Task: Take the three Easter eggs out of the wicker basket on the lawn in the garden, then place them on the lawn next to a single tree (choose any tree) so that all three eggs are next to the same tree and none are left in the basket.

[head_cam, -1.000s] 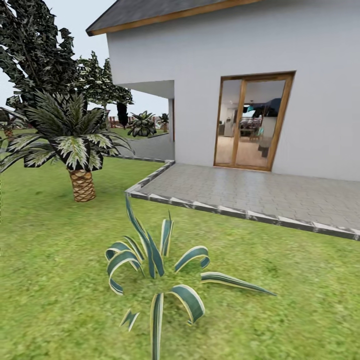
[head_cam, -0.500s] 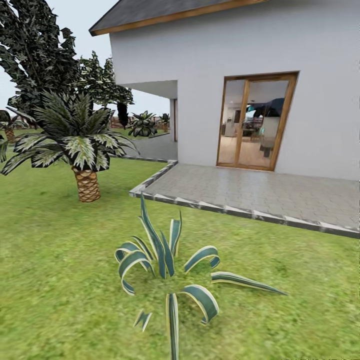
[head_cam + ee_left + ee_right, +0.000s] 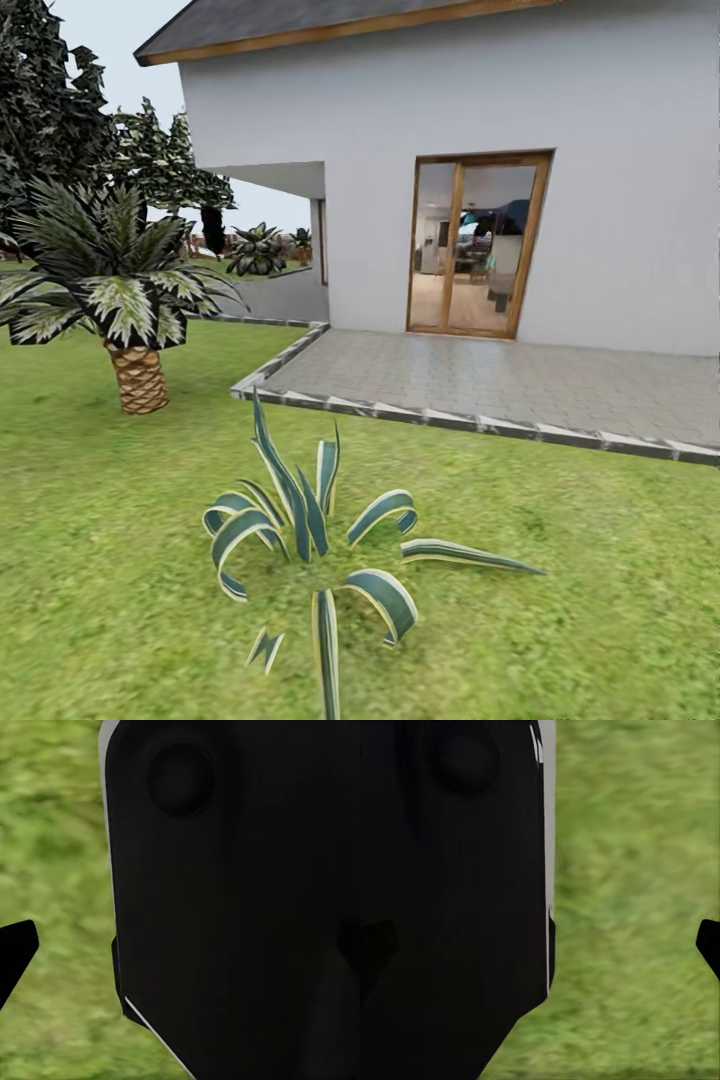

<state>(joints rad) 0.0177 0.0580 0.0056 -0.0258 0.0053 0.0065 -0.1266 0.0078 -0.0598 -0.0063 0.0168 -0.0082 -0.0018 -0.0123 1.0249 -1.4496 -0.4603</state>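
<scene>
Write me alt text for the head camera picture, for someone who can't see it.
A striped, spiky agave-like plant grows on the lawn in the foreground. Behind it a grey paved patio leads to a white house with a wood-framed glass door. A short palm stands on the grass at left, with dark-leaved trees behind it.

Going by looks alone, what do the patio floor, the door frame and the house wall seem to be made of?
The patio looks like grey stone or concrete pavers: a grid of small joints, with a paler block kerb. The door frame looks like varnished wood, warm orange-brown around glass panes. The house wall looks like smooth white render or paint, matte; being a simulator's render, none is certain.
</scene>
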